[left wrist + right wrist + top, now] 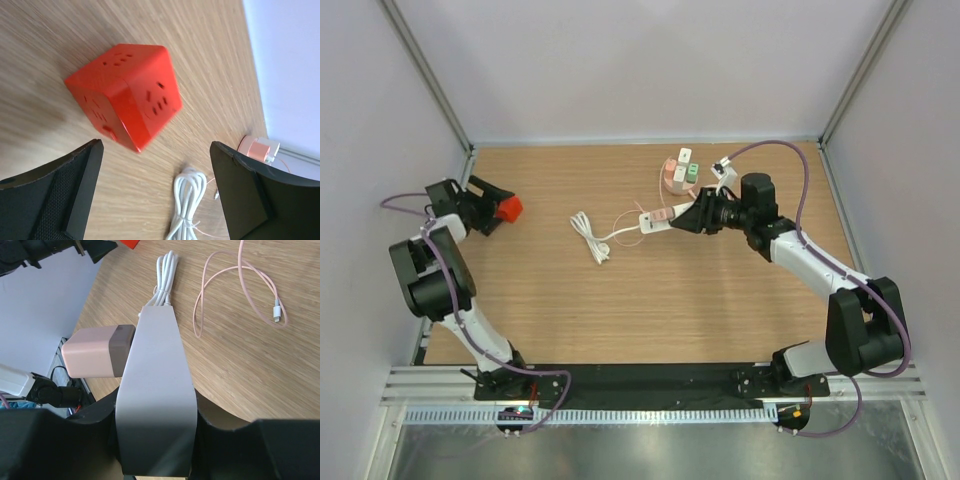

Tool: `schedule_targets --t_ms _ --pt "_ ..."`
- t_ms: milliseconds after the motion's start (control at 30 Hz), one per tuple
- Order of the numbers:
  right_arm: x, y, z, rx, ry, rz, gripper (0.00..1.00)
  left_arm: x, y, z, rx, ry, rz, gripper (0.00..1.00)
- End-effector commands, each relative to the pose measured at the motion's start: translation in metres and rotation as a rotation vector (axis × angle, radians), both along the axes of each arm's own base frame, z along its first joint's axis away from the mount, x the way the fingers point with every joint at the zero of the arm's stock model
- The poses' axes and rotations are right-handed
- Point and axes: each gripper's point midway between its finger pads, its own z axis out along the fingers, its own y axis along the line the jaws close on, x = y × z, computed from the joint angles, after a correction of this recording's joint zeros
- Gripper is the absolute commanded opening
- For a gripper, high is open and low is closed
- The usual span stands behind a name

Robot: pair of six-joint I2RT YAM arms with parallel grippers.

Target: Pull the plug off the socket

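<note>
The socket is a white power strip (655, 222) (155, 390) held well above the table's middle, with my right gripper (695, 215) (157, 415) shut on its near end. A pink plug (666, 211) (97, 351) sits in the strip's side. My left gripper (497, 209) (155, 190) stands open at the far left. A red cube socket (510, 208) (125, 95) lies on the wood just beyond its fingers (75, 185), not touching them.
A bundled white cable (590, 237) (187, 200) (166, 275) trails left from the strip. A loose pink cable (635, 235) (240, 290) lies beside it. A pink stand with several adapters (680, 172) (257, 147) stands at the back, near the right arm.
</note>
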Motion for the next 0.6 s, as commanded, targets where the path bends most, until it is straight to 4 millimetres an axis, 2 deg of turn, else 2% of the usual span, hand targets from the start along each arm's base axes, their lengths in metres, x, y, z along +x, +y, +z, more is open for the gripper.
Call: schedule_targets --t_ms 0,67,100,167,233,267,467,500,533,567 --pt "0.004 0.000 0.039 0.046 -0.148 0.010 0.01 -0.014 0.005 0.047 0.118 -0.053 0.014 0.92" --pt "0.004 0.000 0.038 0.045 -0.149 0.009 0.01 -0.025 0.004 0.055 0.144 -0.054 0.025 0.94" --pt "0.004 0.000 0.038 0.044 -0.151 0.010 0.01 -0.033 0.000 0.071 0.152 -0.077 0.025 0.94" --pt "0.004 0.001 0.037 0.047 -0.150 0.014 0.01 -0.047 -0.012 0.072 0.140 -0.082 0.005 0.98" --pt "0.004 0.001 0.037 0.048 -0.150 0.016 0.01 -0.055 -0.032 0.092 0.123 -0.148 -0.060 1.00" --pt "0.003 0.001 0.037 0.049 -0.151 0.019 0.01 -0.061 -0.044 0.091 0.103 -0.155 -0.096 1.00" --pt "-0.002 0.003 0.041 0.064 -0.169 0.049 0.01 -0.084 -0.157 0.134 0.008 -0.355 -0.470 1.00" --pt "-0.003 0.004 0.041 0.065 -0.168 0.053 0.01 -0.093 -0.189 0.142 0.017 -0.390 -0.565 1.00" --pt "-0.005 0.004 0.041 0.068 -0.170 0.063 0.01 -0.099 -0.202 0.147 0.039 -0.419 -0.610 1.00" --pt "-0.006 0.004 0.041 0.069 -0.171 0.065 0.01 -0.106 -0.213 0.161 0.112 -0.492 -0.654 1.00"
